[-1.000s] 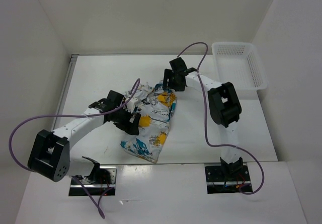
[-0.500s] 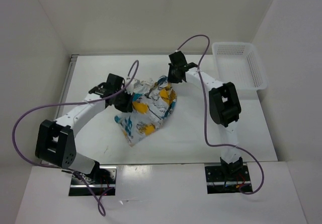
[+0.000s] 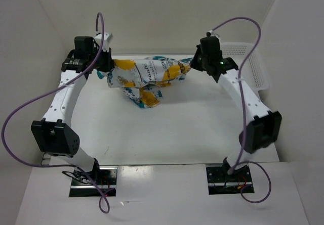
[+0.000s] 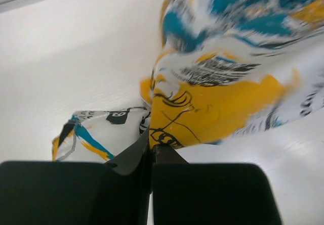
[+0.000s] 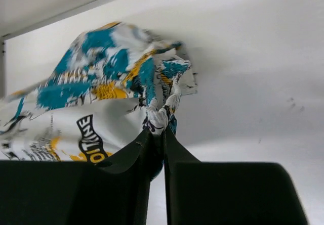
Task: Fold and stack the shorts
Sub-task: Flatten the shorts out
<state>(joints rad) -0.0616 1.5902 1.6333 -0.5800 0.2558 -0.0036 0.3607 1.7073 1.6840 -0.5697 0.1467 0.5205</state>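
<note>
White table (image 3: 192, 129) boxed in by plain white walls (image 3: 152, 12), mesh basket (image 3: 257, 68) at far right.

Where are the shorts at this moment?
In the top view the shorts are stretched across the far side of the table, one end pinched in the left tool, the other in the right tool, left of the white basket.

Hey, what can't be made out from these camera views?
1. Top external: whether the hanging middle of the shorts touches the table; the high angle hides it.
2. Top external: fingertips of the left end effector and right end effector, covered by wrists and fabric.
3. Left wrist: print at upper right, motion-blurred.
4. Right wrist: shorts cut off by the left edge.
5. Top external: basket interior, partly behind the right arm.
</note>
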